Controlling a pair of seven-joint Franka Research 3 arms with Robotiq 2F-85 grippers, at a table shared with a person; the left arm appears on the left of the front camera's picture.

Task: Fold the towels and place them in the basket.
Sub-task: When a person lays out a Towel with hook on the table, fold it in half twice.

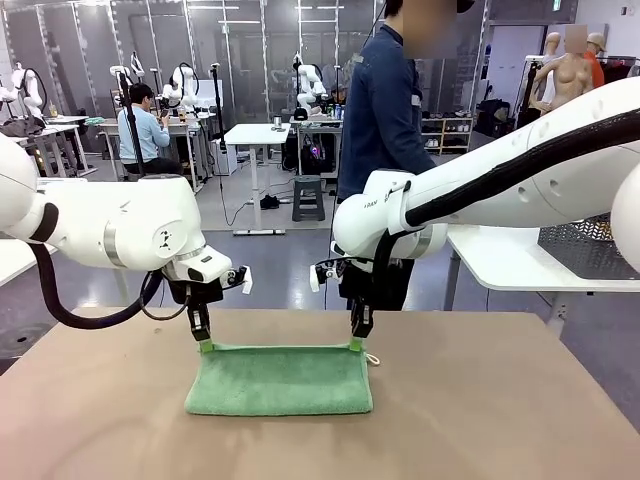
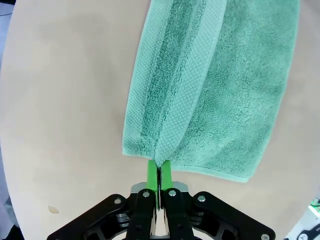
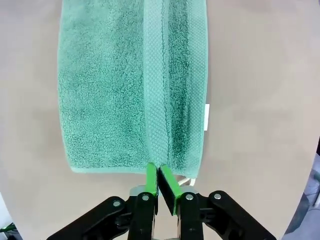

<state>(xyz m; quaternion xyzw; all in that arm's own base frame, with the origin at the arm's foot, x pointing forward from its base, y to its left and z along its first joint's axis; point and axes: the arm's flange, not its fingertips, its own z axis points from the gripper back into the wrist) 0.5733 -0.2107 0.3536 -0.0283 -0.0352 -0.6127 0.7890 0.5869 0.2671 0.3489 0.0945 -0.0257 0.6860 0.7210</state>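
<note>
Towel [image 1: 278, 380]: mint green, folded into a rectangle, lying flat at mid-desk [image 1: 500, 400].
Texture: looped terry pile, flat woven border band, small white loop tag [image 1: 373, 358].
Left claw [image 1: 204, 343]: clamped on the far-left corner.
Right claw [image 1: 357, 340]: clamped on the far-right corner.

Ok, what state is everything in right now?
green towel: folded over, lying on the table, far corners pinched.
left gripper: jaws shut on one towel corner.
right gripper: jaws shut on the other corner.
mesh basket: on the white side table, contents hidden.
</note>
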